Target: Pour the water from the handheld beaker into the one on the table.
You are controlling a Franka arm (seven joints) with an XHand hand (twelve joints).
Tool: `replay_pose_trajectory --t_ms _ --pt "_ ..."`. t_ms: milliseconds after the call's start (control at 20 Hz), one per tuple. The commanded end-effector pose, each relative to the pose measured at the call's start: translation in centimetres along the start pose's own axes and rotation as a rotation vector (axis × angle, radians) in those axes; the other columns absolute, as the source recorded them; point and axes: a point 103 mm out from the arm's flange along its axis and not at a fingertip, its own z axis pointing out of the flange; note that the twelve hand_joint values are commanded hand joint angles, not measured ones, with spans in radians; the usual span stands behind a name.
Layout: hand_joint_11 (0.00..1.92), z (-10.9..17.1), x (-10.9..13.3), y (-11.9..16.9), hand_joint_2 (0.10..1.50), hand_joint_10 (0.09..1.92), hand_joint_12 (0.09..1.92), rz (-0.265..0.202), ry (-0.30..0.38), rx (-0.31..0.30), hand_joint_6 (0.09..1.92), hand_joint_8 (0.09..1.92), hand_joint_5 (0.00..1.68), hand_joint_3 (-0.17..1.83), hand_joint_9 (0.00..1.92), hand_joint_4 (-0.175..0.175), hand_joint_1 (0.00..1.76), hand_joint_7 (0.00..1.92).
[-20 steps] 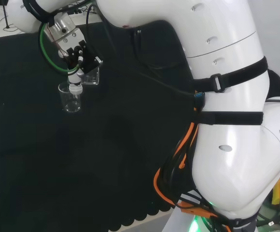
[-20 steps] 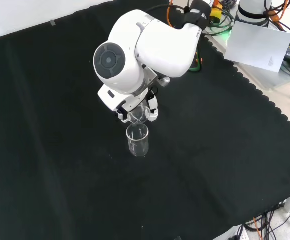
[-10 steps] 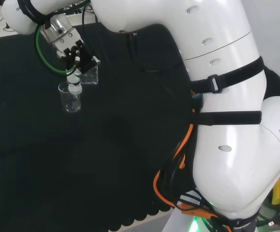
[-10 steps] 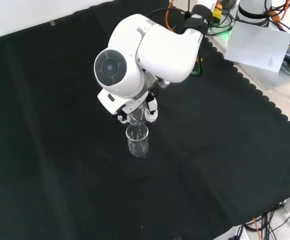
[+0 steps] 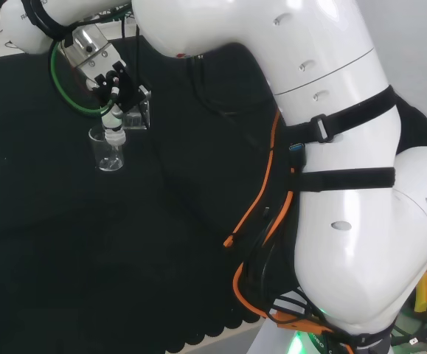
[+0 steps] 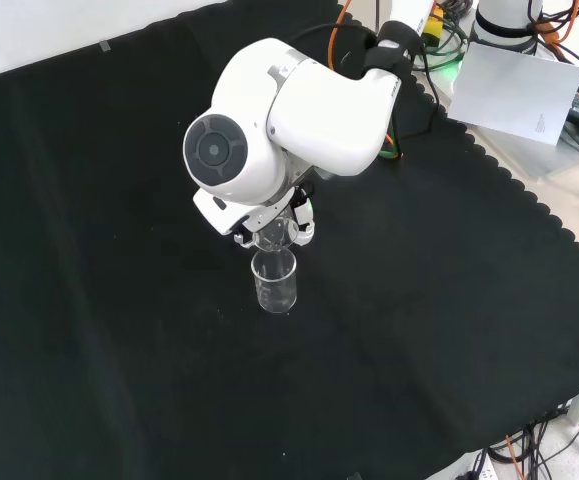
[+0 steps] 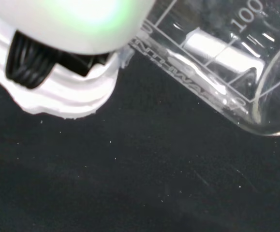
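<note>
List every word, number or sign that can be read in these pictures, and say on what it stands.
"100": white scale number on the handheld beaker, wrist view.
A second scale number at that picture's edge is cut off; it begins with "5".
White lettering along the same beaker's wall: only partly readable, "NTHWAR".
Small mark on the white sheet, front view: too small to read.
Beaker on the table: no print can be made out.

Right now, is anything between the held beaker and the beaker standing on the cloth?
Nothing visible. In the head view the hand holds the tilted beaker just above and beside the standing beaker. In the front view the standing beaker's open mouth lies directly below the held one, with bare black cloth around it.
</note>
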Motion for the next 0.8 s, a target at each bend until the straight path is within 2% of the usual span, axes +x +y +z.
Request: replay_pose_trajectory --t_ms 50,800 --pt "1.43 0.07 -0.01 -0.01 0.54 0.09 0.75 0.005 -0.009 0.010 0.09 0.09 1.61 0.72 1.75 -0.162 1.23 1.79" --pt "1.43 -0.15 -0.08 -0.08 0.54 0.09 0.75 0.014 -0.033 0.039 0.09 0.09 1.61 0.72 1.75 -0.164 1.23 1.79"
